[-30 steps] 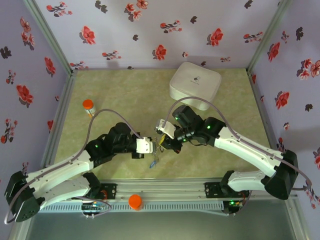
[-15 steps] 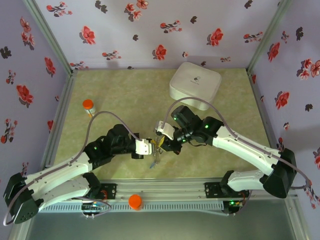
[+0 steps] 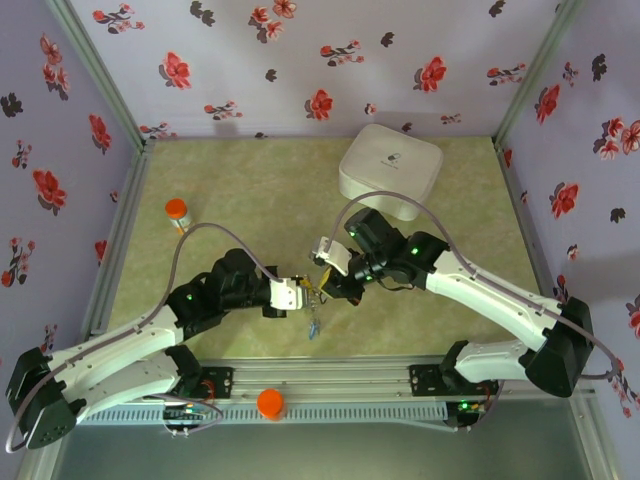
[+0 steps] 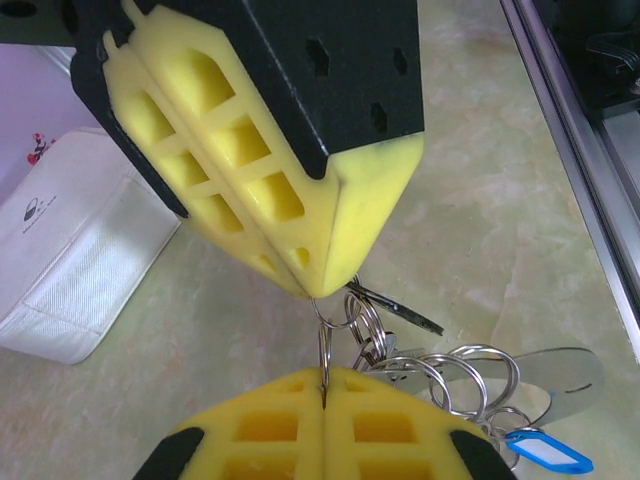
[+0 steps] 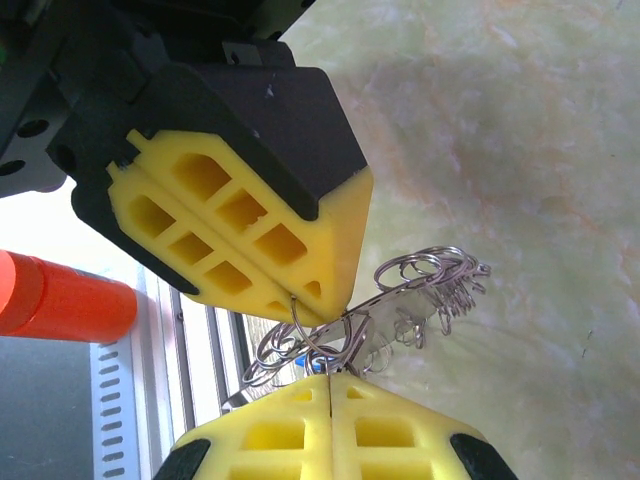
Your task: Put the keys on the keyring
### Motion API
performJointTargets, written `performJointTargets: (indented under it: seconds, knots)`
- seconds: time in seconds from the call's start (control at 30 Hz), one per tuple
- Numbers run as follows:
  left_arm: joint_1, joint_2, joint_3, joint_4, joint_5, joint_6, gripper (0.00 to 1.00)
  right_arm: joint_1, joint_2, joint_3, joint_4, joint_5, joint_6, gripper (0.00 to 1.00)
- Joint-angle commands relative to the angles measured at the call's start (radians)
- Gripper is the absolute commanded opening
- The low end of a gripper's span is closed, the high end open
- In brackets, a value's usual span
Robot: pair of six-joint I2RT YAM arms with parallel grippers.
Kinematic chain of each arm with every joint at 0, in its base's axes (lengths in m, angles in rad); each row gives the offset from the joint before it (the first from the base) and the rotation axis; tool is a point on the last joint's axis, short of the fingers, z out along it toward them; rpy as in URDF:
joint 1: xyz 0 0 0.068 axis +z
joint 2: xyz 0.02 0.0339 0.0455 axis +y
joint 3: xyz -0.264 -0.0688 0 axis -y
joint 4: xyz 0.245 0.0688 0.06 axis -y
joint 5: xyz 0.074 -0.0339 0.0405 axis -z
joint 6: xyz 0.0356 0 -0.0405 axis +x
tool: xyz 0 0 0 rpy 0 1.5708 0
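Near the front middle of the table (image 3: 250,180), the left gripper (image 3: 306,293) and right gripper (image 3: 323,284) meet tip to tip, both closed, at the keyring (image 3: 316,303), a blue key (image 3: 314,328) tag just below them and a white box (image 3: 391,168) well behind.

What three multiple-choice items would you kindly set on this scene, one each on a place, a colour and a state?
1. Where does the white box sit on the table?
A. near left corner
B. far right part
C. dead centre

2. What colour is the plastic tag by the ring bunch?
A. blue
B. green
C. red

3. How do the left gripper and right gripper stand?
A. both wide open
B. both shut on the ring bunch
C. one open, one shut

Answers:
1. B, the top view shows it against the back, right of the middle.
2. A, the left wrist view shows it blue.
3. B, each wrist view shows both pairs of pads pressed together on ring wire.
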Motion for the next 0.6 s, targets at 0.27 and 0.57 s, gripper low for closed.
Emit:
performJointTargets:
  seconds: [0.27, 0.57]
  knots:
    - [-0.014, -0.035, -0.028, 0.087, 0.02, 0.028, 0.0, -0.05, 0.048, 0.016, 0.021, -0.081, 0.034, 0.0]
    - [-0.016, -0.05, -0.059, 0.186, 0.033, -0.016, 0.0, -0.066, 0.076, 0.022, 0.012, -0.126, 0.047, 0.0]
